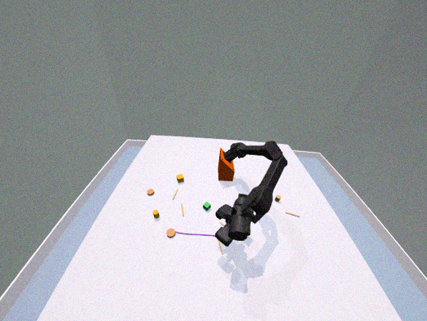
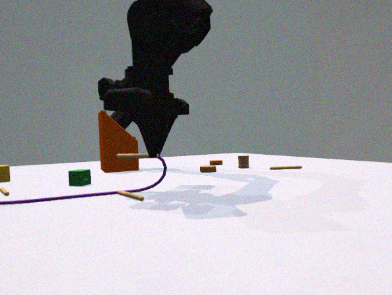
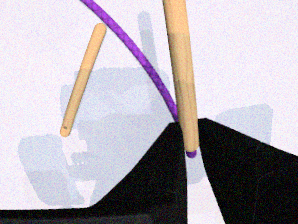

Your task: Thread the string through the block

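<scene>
My gripper (image 2: 153, 156) (image 3: 188, 130) is shut on the wooden stick (image 1: 222, 224) (image 2: 131, 156) (image 3: 177, 65) near its string end, above the table. The stick is about level in the exterior view. The purple string (image 1: 195, 234) (image 2: 66, 198) (image 3: 145, 60) curves down from it, then runs along the table to the round button (image 1: 170, 233). An orange wedge-shaped block (image 1: 226, 173) (image 2: 115, 148) stands by the arm's base; no hole shows in it, and I cannot tell whether it is the block with the hole. The fingertips are hidden in the top view.
A loose stick (image 1: 221, 247) (image 2: 131, 195) (image 3: 82, 80) lies close to the string below my gripper. A green cube (image 1: 206, 205) (image 2: 79, 178), yellow cube (image 1: 180, 178), yellow cylinder (image 1: 155, 213) and brown cylinder (image 1: 278, 198) (image 2: 243, 161) stand around. Other sticks and discs lie about.
</scene>
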Motion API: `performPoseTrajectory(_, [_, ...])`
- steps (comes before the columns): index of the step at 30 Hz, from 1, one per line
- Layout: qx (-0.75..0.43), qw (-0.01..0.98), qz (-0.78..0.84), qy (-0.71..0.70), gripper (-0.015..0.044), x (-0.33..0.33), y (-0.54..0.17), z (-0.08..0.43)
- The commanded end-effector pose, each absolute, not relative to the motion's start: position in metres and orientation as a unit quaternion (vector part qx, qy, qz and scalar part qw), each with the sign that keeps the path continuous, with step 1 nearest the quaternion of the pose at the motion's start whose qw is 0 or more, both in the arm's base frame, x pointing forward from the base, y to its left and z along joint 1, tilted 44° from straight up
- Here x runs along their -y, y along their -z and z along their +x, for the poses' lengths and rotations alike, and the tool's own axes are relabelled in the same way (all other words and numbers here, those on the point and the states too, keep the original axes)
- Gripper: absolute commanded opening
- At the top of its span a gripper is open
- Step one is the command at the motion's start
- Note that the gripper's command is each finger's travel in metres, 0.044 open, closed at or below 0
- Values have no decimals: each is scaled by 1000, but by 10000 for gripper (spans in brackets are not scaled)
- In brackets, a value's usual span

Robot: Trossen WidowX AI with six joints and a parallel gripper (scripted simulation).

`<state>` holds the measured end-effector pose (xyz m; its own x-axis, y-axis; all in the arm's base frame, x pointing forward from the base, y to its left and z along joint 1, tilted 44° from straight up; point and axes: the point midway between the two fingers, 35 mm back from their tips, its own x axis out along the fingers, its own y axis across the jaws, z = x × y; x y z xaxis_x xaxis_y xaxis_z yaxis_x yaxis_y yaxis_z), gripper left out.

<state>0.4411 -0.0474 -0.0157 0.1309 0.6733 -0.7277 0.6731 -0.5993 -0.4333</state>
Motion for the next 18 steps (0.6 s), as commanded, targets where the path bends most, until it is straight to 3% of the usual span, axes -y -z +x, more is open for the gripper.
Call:
performPoseTrajectory(1, [447, 0, -755, -480, 0, 45, 9, 448])
performPoseTrajectory(18, [447, 0, -755, -480, 0, 36, 12, 444])
